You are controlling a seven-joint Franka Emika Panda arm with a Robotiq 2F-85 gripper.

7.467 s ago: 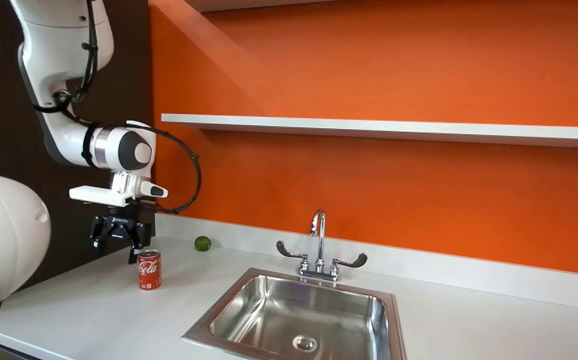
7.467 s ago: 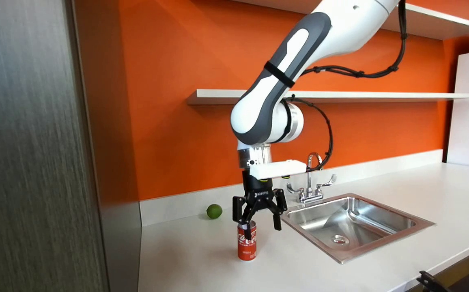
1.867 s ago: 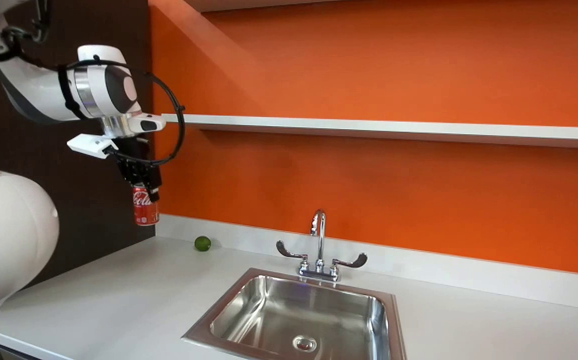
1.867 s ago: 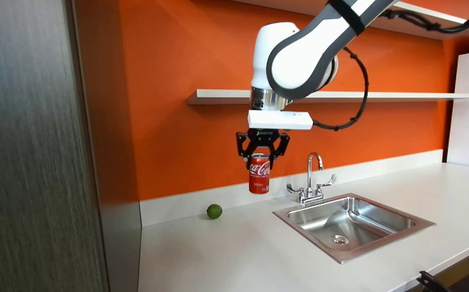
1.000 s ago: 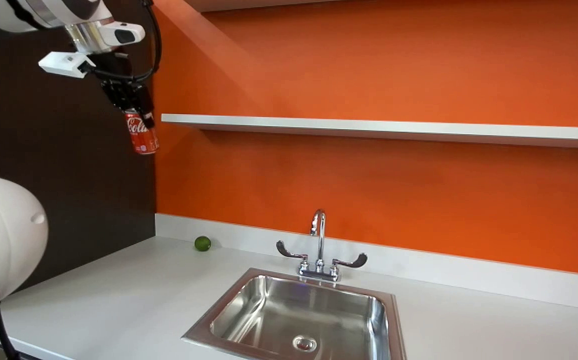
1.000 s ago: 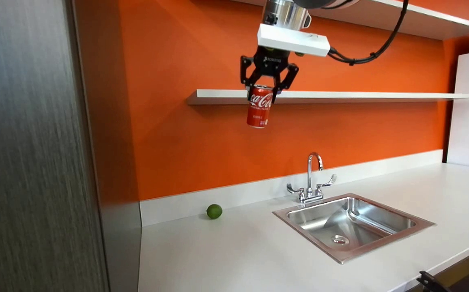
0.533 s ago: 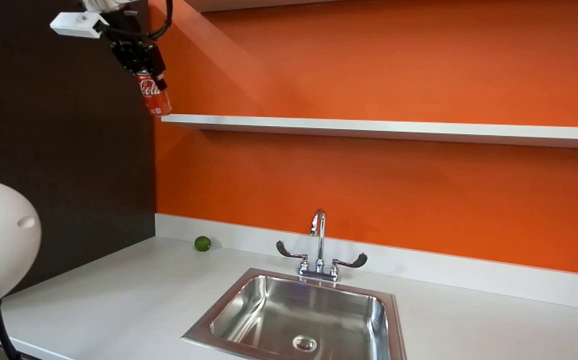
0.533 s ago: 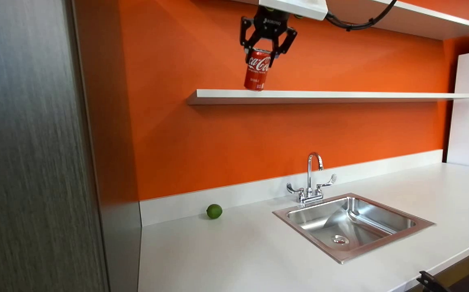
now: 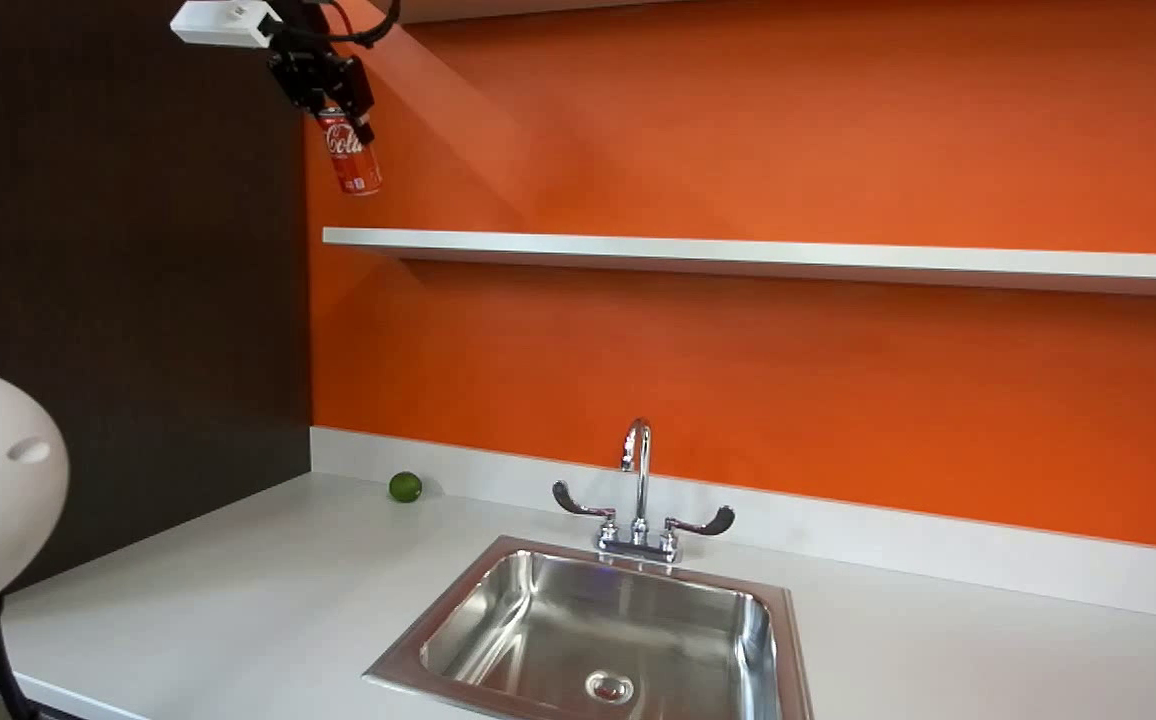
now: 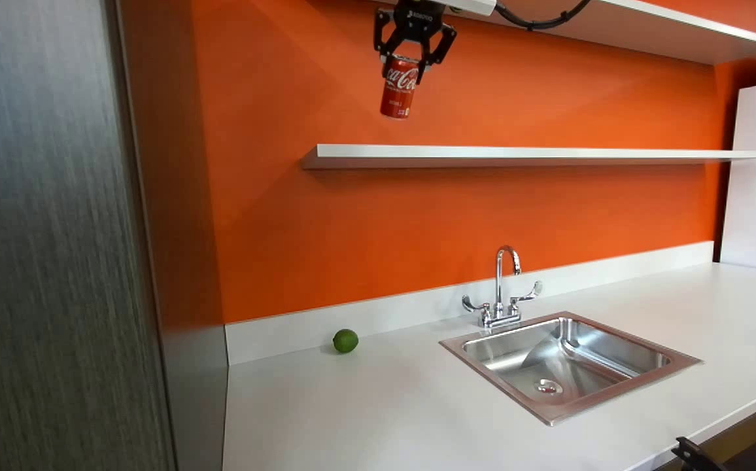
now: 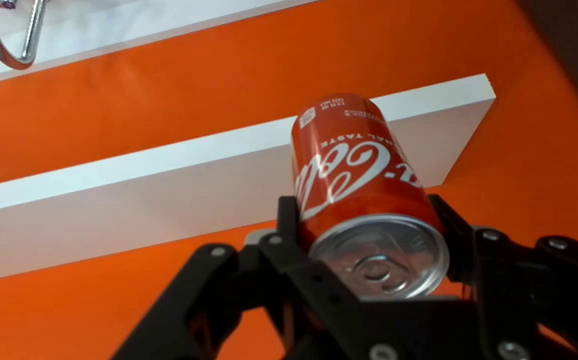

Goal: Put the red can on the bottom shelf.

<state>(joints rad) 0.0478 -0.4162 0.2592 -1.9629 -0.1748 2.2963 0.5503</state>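
Note:
The red can [image 9: 356,172] hangs in the air, tilted, with white lettering on its side. My gripper [image 10: 404,72] is shut on its upper end, one finger [image 11: 287,215] on each side. In both exterior views the can's base stands higher than the white bottom shelf [image 10: 535,154], near that shelf's end, with a visible gap. The wrist view is upside down: the can [image 11: 349,150] overlaps the shelf [image 11: 119,165], its lid facing the camera. How far the can reaches over the board, I cannot tell.
An upper shelf [image 10: 679,33] hangs above, close to the gripper. A dark panel [image 9: 138,300] closes off the side by the shelf's end. Below, the counter [image 9: 268,600] holds a green lime [image 9: 405,487], a steel sink [image 9: 788,640] and a faucet [image 9: 642,480].
Earlier the can stood on the counter beside open fingers; the gripper has shut on it and lifted it. Over the last second the can rose from shelf level to above it.

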